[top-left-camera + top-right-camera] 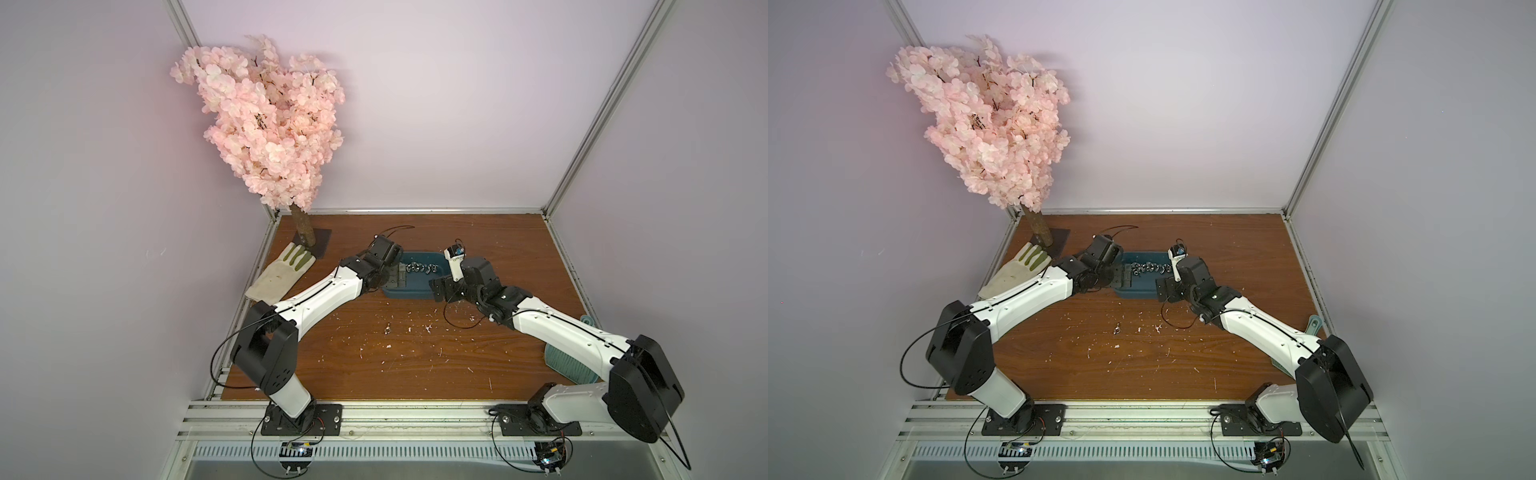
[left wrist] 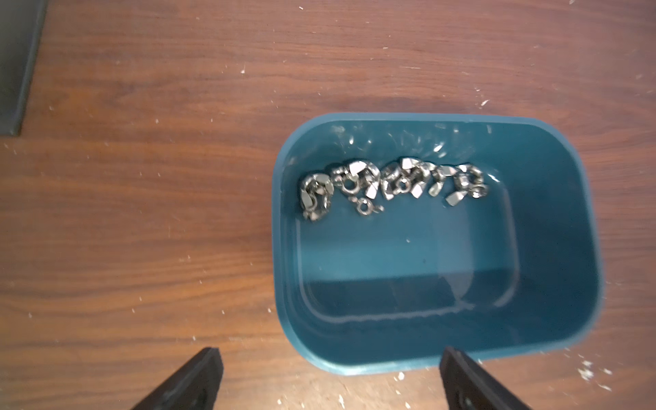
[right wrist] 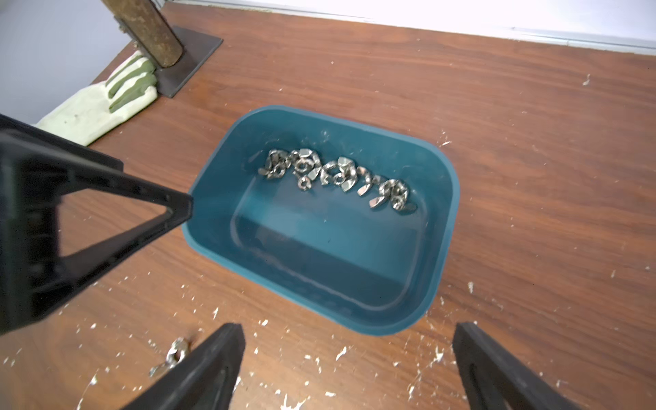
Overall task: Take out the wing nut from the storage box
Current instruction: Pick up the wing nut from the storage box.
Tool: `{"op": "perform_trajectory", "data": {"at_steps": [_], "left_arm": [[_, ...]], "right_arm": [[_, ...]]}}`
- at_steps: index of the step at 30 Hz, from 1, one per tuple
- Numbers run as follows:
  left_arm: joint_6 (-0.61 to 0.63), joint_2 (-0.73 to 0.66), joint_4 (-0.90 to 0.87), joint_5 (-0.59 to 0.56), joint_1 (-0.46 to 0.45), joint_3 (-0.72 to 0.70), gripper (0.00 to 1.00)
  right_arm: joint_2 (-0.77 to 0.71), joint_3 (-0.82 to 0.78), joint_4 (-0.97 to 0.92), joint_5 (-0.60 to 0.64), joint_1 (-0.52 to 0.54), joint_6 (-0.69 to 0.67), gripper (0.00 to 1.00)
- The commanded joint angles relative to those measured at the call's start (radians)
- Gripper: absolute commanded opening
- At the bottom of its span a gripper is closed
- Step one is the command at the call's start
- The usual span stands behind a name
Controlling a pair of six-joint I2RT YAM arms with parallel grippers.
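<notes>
1 wing nut [image 1: 387,330] lies loose on the tabletop [image 1: 415,374] on the near side, well apart from the storage box [image 2: 408,269]; likely a finished pick. Right gripper [image 3: 349,324] hovers by the box's near right corner, jaws wide and empty, probably staged to reach in. Left gripper [image 2: 330,351] sits over the box's left end, jaws spread too, nothing between them. Other wing nuts [image 2: 390,184] bunch in 1 row against the box's far wall, leaving the near floor bare for a descent. To the left are a glove [image 1: 278,274] and a blossom tree [image 1: 266,120], both unused.
</notes>
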Motion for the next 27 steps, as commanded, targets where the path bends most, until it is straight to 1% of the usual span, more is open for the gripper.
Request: {"op": "perform_trajectory", "data": {"at_steps": [1,3,5,8,9,11,12,14,16,17,18,19,23,25,27], "left_arm": [[0.070,0.047,-0.025,-0.035,0.009,0.059,1.00],[0.093,0.083,-0.026,-0.023,0.009,0.099,1.00],[0.089,0.122,-0.034,-0.013,0.011,0.136,1.00],[0.064,0.176,-0.041,0.034,0.011,0.189,0.99],[0.061,0.192,-0.040,0.058,0.011,0.203,0.96],[0.058,0.224,-0.041,0.071,0.012,0.210,0.90],[0.060,0.239,-0.041,0.071,0.012,0.249,0.84],[0.052,0.266,-0.041,0.074,0.014,0.262,0.72],[0.028,0.288,-0.043,0.088,0.021,0.273,0.67],[0.018,0.299,-0.043,0.102,0.029,0.276,0.59],[0.018,0.311,-0.042,0.114,0.032,0.284,0.56],[0.029,0.323,-0.042,0.119,0.033,0.293,0.55],[0.099,0.364,-0.041,0.095,0.036,0.309,0.43],[0.131,0.382,-0.039,0.100,0.044,0.312,0.41],[0.157,0.397,-0.038,0.109,0.053,0.317,0.41]], "right_arm": [[0.011,0.048,0.013,-0.006,-0.020,-0.025,1.00],[0.027,0.060,0.015,-0.018,-0.034,-0.025,1.00],[0.041,0.071,0.015,-0.025,-0.047,-0.023,1.00],[0.055,0.085,0.013,-0.025,-0.062,-0.022,1.00],[0.057,0.087,0.014,-0.025,-0.068,-0.022,1.00],[0.060,0.089,0.017,-0.032,-0.082,-0.023,0.99],[0.061,0.089,0.019,-0.038,-0.088,-0.023,0.99],[0.065,0.093,0.022,-0.044,-0.097,-0.025,1.00],[0.065,0.098,0.026,-0.037,-0.101,-0.026,1.00],[0.062,0.097,0.035,-0.041,-0.105,-0.028,0.99],[0.060,0.097,0.042,-0.046,-0.107,-0.031,1.00],[0.061,0.098,0.047,-0.055,-0.110,-0.034,0.99],[0.089,0.118,0.029,-0.074,-0.119,-0.049,1.00],[0.099,0.126,0.021,-0.074,-0.121,-0.050,0.99],[0.103,0.128,0.023,-0.077,-0.123,-0.051,1.00]]}}
